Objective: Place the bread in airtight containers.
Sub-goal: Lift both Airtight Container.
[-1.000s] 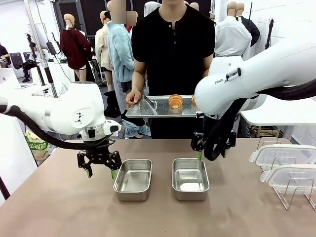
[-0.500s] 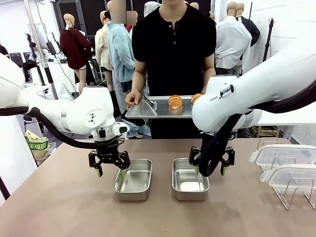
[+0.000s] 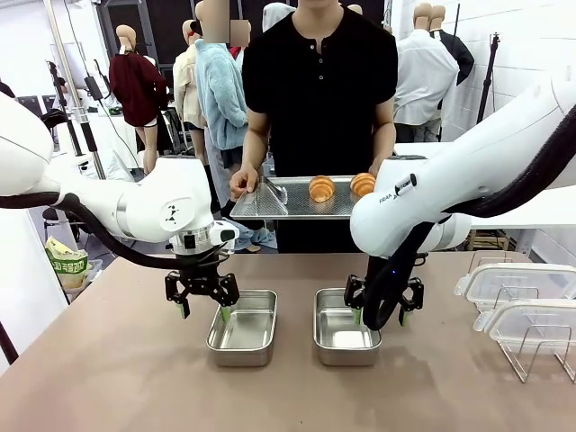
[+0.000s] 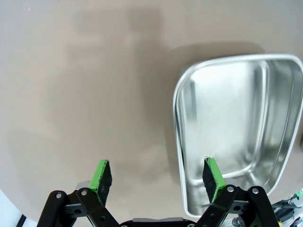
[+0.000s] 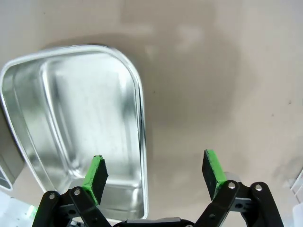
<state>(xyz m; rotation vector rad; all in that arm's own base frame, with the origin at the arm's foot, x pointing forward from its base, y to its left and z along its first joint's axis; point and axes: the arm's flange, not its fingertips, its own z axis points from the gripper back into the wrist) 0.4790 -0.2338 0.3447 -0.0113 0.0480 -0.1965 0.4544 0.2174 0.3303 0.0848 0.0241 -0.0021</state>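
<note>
Bread (image 3: 321, 188): two golden-brown, ridged, glossy rolls, the second (image 3: 363, 184) just beside the first. Both lie on a flat perforated steel tray (image 3: 274, 200) held by a person in a black shirt (image 3: 319, 81) at the far side of the brown tabletop (image 3: 108, 378).

Two small rectangular shiny steel pans with rounded corners sit side by side, not touching: left pan (image 3: 243, 328), right pan (image 3: 346, 328).

Left hand (image 3: 204, 311): spread wide, pinching nothing, low over the left pan's outer rim. In the wrist view one green pad is over the pan and the other over bare tabletop.

Right hand (image 3: 380, 314): spread wide, pinching nothing, straddling the right pan's outer rim likewise.

Clear plastic lids (image 3: 517, 283) rest on a wire rack (image 3: 531, 355) at the right, well apart from the pans.
</note>
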